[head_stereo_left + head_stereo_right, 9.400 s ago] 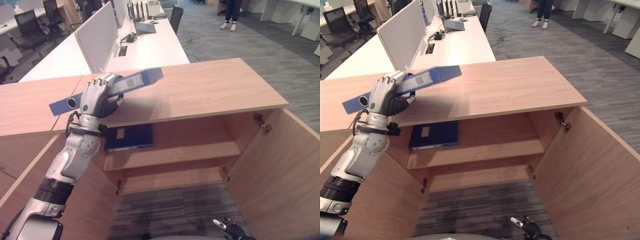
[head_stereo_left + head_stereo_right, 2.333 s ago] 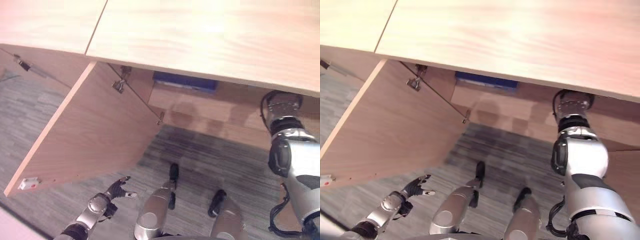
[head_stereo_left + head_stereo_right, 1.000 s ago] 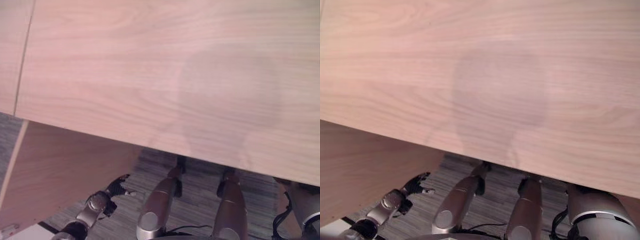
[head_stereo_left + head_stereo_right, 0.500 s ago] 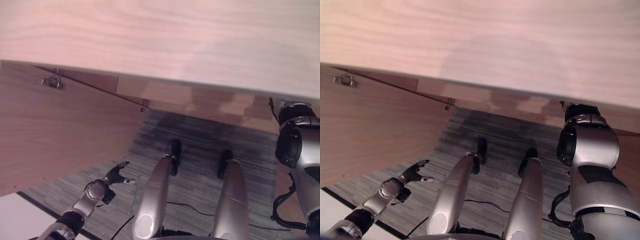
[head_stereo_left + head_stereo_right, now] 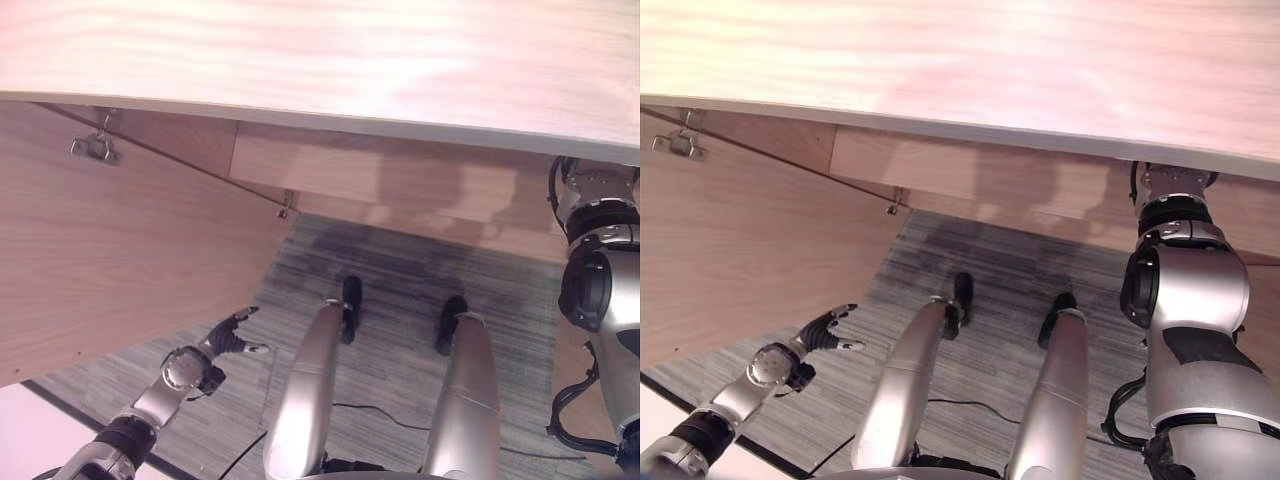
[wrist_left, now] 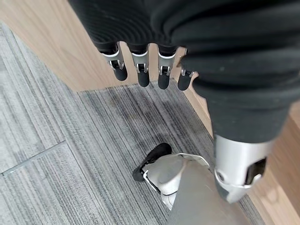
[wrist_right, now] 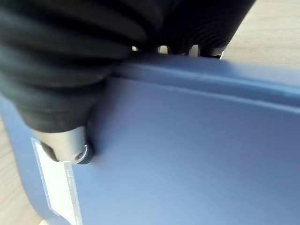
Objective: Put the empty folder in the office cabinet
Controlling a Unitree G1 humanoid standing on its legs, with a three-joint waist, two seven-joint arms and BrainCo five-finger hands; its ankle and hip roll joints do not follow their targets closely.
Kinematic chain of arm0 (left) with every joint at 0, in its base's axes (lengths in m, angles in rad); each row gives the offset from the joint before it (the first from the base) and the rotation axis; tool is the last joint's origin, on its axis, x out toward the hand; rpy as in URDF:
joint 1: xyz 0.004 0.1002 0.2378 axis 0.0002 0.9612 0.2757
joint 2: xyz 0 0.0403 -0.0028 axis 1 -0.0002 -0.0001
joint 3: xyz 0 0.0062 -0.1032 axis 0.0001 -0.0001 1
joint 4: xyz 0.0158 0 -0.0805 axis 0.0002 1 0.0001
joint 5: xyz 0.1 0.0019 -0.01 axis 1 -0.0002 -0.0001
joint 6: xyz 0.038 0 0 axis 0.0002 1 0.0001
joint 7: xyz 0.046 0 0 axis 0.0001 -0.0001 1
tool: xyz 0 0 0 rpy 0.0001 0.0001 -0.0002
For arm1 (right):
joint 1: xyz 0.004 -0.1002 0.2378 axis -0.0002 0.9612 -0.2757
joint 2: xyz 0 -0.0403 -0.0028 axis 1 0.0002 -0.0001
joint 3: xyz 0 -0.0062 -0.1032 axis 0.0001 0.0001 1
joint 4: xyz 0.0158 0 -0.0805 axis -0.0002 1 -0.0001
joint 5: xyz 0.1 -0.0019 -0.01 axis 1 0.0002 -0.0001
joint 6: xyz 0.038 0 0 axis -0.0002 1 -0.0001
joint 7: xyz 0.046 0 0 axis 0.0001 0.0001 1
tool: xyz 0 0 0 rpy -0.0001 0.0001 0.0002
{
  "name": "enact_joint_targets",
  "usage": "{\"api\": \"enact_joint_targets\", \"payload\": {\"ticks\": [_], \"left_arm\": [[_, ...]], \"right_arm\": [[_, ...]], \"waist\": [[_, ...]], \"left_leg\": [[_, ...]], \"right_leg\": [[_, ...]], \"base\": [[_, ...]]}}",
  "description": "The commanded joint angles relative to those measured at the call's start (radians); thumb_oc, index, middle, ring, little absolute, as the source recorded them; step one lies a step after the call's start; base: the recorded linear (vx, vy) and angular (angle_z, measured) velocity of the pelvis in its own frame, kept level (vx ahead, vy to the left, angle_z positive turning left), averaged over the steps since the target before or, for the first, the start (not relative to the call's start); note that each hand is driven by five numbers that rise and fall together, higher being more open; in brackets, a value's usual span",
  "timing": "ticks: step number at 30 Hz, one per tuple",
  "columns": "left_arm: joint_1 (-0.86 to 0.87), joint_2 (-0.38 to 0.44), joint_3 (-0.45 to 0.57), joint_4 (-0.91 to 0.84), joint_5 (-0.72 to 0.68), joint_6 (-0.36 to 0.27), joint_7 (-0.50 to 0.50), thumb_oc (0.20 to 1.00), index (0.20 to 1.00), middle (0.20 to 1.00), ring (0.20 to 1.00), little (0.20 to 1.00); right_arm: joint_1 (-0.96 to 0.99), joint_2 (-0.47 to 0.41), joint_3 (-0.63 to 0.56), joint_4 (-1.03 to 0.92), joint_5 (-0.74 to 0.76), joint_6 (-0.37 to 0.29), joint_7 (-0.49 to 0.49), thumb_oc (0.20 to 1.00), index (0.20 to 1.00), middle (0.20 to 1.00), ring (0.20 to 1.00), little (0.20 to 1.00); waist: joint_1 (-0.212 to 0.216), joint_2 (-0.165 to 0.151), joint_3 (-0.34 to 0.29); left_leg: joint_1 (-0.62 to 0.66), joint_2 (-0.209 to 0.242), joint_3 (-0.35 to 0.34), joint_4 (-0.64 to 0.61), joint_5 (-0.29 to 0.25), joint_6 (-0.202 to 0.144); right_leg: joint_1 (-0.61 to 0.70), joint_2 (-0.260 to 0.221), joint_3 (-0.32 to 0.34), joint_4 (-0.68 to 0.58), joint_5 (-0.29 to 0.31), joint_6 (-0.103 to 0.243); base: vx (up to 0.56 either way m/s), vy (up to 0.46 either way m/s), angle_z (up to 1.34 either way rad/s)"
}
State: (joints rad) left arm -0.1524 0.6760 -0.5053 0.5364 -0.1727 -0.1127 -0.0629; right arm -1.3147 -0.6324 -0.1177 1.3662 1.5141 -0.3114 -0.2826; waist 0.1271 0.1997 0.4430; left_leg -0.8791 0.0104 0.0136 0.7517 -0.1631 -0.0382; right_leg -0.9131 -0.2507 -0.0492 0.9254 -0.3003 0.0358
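**Folder going in under the cabinet top**

The cabinet (image 5: 300, 60) opening shows again. My right hand (image 7: 70, 70) clamps the folder (image 7: 187, 154) inside, near its right edge; my left hand (image 5: 215, 345) hangs open.

Below me lies grey striped carpet (image 5: 400, 270). A light wooden top (image 5: 330, 50) spans in front of me, and a wooden door (image 5: 110, 260) swings open on my left, a metal hinge (image 5: 92, 148) fixed near its upper edge.
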Motion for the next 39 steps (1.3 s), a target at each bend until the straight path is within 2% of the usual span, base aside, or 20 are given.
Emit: {"api": "enact_joint_targets", "payload": {"ticks": [1,6,8,10,11,13,14,16,21,30,35,39], "left_arm": [[0.024,0.078,0.021,-0.004,-0.037,-0.004,-0.009,1.000,1.000,1.000,1.000,1.000],[0.013,0.075,0.005,0.004,-0.020,0.010,-0.014,1.000,1.000,1.000,1.000,1.000],[0.015,0.023,0.000,0.087,-0.007,0.010,0.009,1.000,1.000,1.000,1.000,1.000],[0.039,0.010,-0.004,0.121,0.011,0.015,0.027,1.000,1.000,1.000,1.000,1.000],[0.042,0.008,-0.013,0.144,0.028,0.025,0.028,1.000,1.000,1.000,1.000,1.000],[0.028,0.006,-0.025,0.163,0.053,0.035,0.028,1.000,1.000,1.000,1.000,1.000],[0.024,0.002,-0.027,0.166,0.055,0.035,0.029,1.000,1.000,1.000,1.000,1.000],[0.011,-0.013,-0.035,0.185,0.080,0.051,0.032,1.000,1.000,1.000,1.000,1.000],[-0.003,-0.050,-0.050,0.217,0.089,0.064,0.058,1.000,1.000,1.000,1.000,1.000],[-0.044,-0.153,-0.056,0.359,0.071,0.067,0.123,1.000,1.000,1.000,1.000,1.000],[-0.066,-0.184,-0.062,0.395,0.063,0.059,0.136,1.000,1.000,1.000,1.000,1.000],[-0.063,-0.194,-0.053,0.405,0.047,0.059,0.139,1.000,1.000,1.000,1.000,1.000]], "right_arm": [[0.044,-0.082,0.026,-0.021,-0.008,0.037,0.034,1.000,1.000,1.000,1.000,1.000],[0.017,-0.062,0.044,0.009,-0.027,0.050,0.009,1.000,1.000,1.000,1.000,1.000],[0.001,-0.076,0.045,0.054,-0.058,0.086,-0.030,1.000,1.000,1.000,1.000,1.000],[-0.008,-0.099,0.064,0.110,-0.081,0.120,-0.051,1.000,1.000,1.000,1.000,1.000],[-0.014,-0.120,0.083,0.163,-0.113,0.172,-0.078,1.000,1.000,1.000,1.000,1.000],[-0.025,-0.137,0.099,0.201,-0.145,0.221,-0.105,1.000,1.000,1.000,1.000,1.000],[-0.031,-0.141,0.100,0.204,-0.149,0.226,-0.107,1.000,1.000,1.000,1.000,1.000],[-0.027,-0.155,0.110,0.235,-0.197,0.277,-0.144,1.000,1.000,1.000,1.000,1.000],[-0.034,-0.122,0.120,0.290,-0.267,0.321,-0.210,1.000,1.000,1.000,1.000,1.000],[-0.031,0.002,0.127,0.288,-0.324,0.306,-0.316,1.000,1.000,1.000,1.000,1.000],[-0.010,0.045,0.116,0.269,-0.338,0.284,-0.338,1.000,1.000,1.000,1.000,1.000],[0.020,0.063,0.110,0.271,-0.348,0.291,-0.330,1.000,1.000,1.000,1.000,1.000]], "waist": [[0.042,-0.024,-0.008],[0.043,-0.033,-0.011],[0.041,-0.040,-0.008],[0.051,-0.043,-0.009],[0.055,-0.048,-0.008],[0.056,-0.051,-0.003],[0.056,-0.049,-0.001],[0.057,-0.058,-0.002],[0.059,-0.066,-0.009],[0.045,-0.091,-0.024],[0.038,-0.101,-0.028],[0.039,-0.106,-0.034]], "left_leg": [[0.057,0.044,-0.070,0.078,-0.175,-0.007],[0.058,0.046,-0.070,0.081,-0.180,-0.005],[0.064,0.044,-0.070,0.075,-0.182,-0.004],[0.073,0.042,-0.072,0.067,-0.182,-0.002],[0.081,0.041,-0.078,0.059,-0.183,-0.001],[0.094,0.042,-0.080,0.049,-0.182,0.000],[0.097,0.041,-0.080,0.046,-0.181,-0.001],[0.111,0.040,-0.085,0.036,-0.182,0.002],[0.145,0.040,-0.086,0.004,-0.180,0.004],[0.196,0.045,-0.087,-0.046,-0.167,0.000],[0.221,0.048,-0.089,-0.065,-0.163,-0.001],[0.243,0.050,-0.091,-0.075,-0.165,-0.004]], "right_leg": [[0.092,-0.004,-0.003,-0.049,-0.073,0.022],[0.098,-0.003,-0.007,-0.049,-0.074,0.019],[0.103,-0.003,-0.009,-0.053,-0.074,0.018],[0.114,-0.004,-0.013,-0.059,-0.074,0.015],[0.128,-0.004,-0.015,-0.067,-0.074,0.014],[0.140,-0.002,-0.020,-0.074,-0.072,0.012],[0.143,-0.002,-0.021,-0.075,-0.072,0.012],[0.162,-0.002,-0.023,-0.086,-0.072,0.007],[0.194,0.002,-0.031,-0.113,-0.065,0.005],[0.250,0.008,-0.037,-0.171,-0.037,0.005],[0.275,0.013,-0.038,-0.188,-0.033,0.005],[0.300,0.014,-0.042,-0.199,-0.034,0.004]], "base": [[0.00,0.000,0.00],[0.00,0.000,0.00],[0.00,0.000,0.00],[0.00,-0.032,0.05],[0.00,-0.048,0.09],[0.00,-0.037,0.09],[0.01,-0.030,0.10],[0.02,-0.025,0.10],[0.00,-0.003,0.01],[0.00,0.000,0.00],[0.00,0.000,0.00],[0.01,-0.008,0.00]]}}
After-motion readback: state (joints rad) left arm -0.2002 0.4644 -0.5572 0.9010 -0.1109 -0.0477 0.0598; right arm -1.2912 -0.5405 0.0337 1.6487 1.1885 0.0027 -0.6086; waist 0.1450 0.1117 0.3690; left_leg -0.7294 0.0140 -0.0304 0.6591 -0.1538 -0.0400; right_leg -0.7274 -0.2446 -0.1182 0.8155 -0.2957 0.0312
